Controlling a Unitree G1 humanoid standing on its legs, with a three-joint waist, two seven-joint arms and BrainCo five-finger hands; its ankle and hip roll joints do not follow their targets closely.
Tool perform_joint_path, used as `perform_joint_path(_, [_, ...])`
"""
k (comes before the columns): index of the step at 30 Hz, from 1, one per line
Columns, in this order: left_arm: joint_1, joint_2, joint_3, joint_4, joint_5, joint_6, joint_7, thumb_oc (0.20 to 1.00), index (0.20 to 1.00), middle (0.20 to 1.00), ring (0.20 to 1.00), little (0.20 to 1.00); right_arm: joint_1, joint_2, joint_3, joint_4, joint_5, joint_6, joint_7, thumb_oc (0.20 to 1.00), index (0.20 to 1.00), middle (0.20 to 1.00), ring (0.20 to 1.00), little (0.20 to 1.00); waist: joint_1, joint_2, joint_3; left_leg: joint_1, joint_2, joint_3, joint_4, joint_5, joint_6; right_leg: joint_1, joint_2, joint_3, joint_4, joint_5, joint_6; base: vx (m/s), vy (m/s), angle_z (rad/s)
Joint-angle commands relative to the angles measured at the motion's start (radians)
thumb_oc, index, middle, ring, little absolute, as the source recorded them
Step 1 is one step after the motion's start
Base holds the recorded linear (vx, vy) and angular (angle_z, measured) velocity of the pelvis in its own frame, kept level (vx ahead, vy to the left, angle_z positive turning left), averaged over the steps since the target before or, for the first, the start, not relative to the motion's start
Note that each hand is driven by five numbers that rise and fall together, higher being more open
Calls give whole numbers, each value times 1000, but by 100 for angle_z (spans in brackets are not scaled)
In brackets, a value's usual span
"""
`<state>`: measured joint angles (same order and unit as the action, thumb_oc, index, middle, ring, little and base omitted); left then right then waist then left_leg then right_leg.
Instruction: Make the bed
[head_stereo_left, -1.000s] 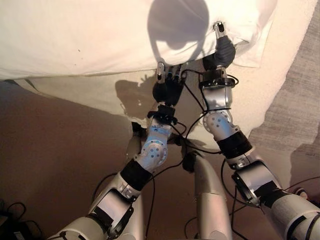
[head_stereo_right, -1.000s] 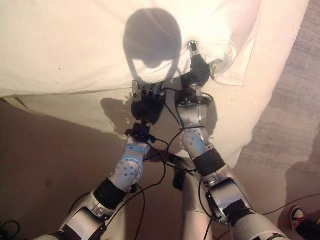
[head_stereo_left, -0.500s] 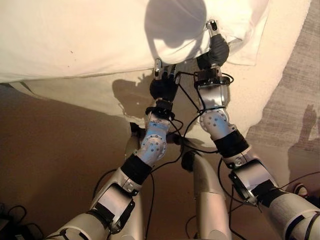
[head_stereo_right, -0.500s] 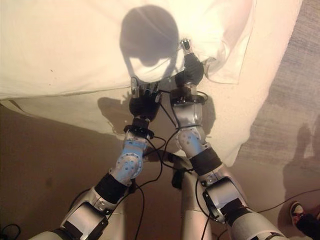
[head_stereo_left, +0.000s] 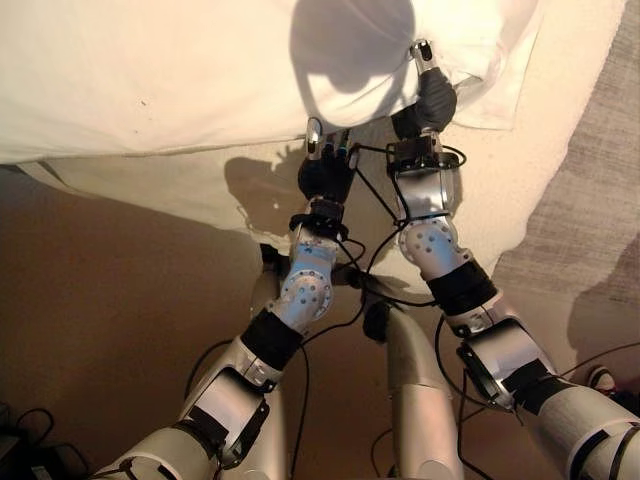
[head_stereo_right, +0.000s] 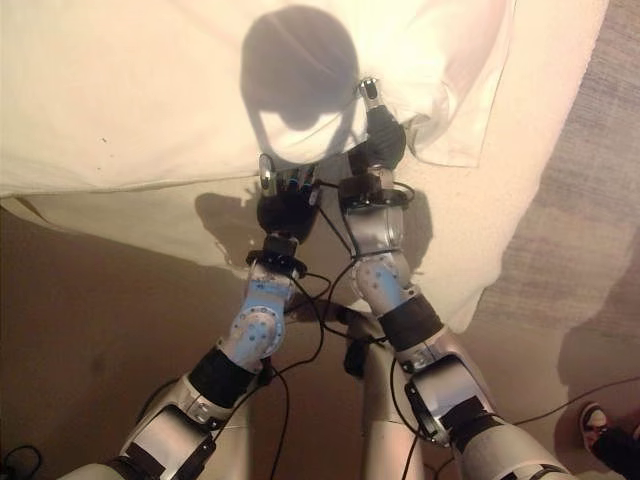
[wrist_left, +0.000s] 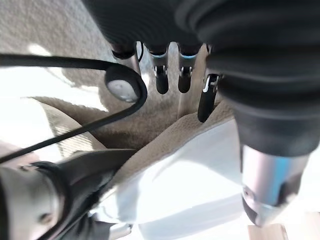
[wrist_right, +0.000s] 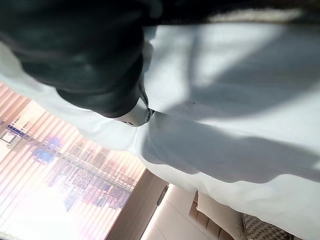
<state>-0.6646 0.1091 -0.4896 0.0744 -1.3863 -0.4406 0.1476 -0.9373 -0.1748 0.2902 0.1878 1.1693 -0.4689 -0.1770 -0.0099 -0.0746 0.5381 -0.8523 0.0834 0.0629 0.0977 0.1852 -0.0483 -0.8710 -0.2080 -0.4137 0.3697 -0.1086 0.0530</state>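
A white duvet (head_stereo_left: 150, 70) lies across the bed, its near edge hanging over a cream sheet (head_stereo_left: 500, 180) that drapes down the bed's side. My left hand (head_stereo_left: 325, 172) rests at that edge with straight fingers (wrist_left: 161, 80) on the cream sheet and nothing in its grasp. The white cloth (wrist_left: 185, 185) shows beside its thumb. My right hand (head_stereo_left: 433, 98) is at the duvet's near corner, partly tucked under the white cloth (wrist_right: 240, 75).
Brown floor (head_stereo_left: 100, 300) runs along the near side of the bed. A grey carpet (head_stereo_left: 600, 150) lies to the right. A person's shoe (head_stereo_right: 598, 425) shows at the lower right.
Both hands have crept slightly to the left along the duvet's edge. The raised upper part of a shadow that lay on the carpet half a second ago has gone.
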Motion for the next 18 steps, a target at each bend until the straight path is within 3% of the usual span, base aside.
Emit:
perform_joint_path(1, [102,172,32,-106,76,90,-104,1000,1000,1000,1000,1000,145,-80,-37,-166,-63,-28,60,200,200,200,200,200,-9,25,-18,13,-25,42,138,-190,-4,30,-33,-22,-156,222,139,0,0,0])
perform_joint_path(9, [163,180,-106,-169,52,193,-184,1000,1000,1000,1000,1000,147,-91,-46,-159,-80,-24,43,200,200,200,200,200,3,30,-18,20,-25,44,134,-190,-2,36,-33,-26,-155,221,138,0,0,0])
perform_joint_path(18, [181,210,-125,-179,40,206,-207,1000,1000,1000,1000,1000,160,-91,-49,-153,-84,-29,48,200,200,200,200,200,7,32,-18,24,-22,50,136,-192,-2,38,-34,-25,-154,222,140,0,0,0])
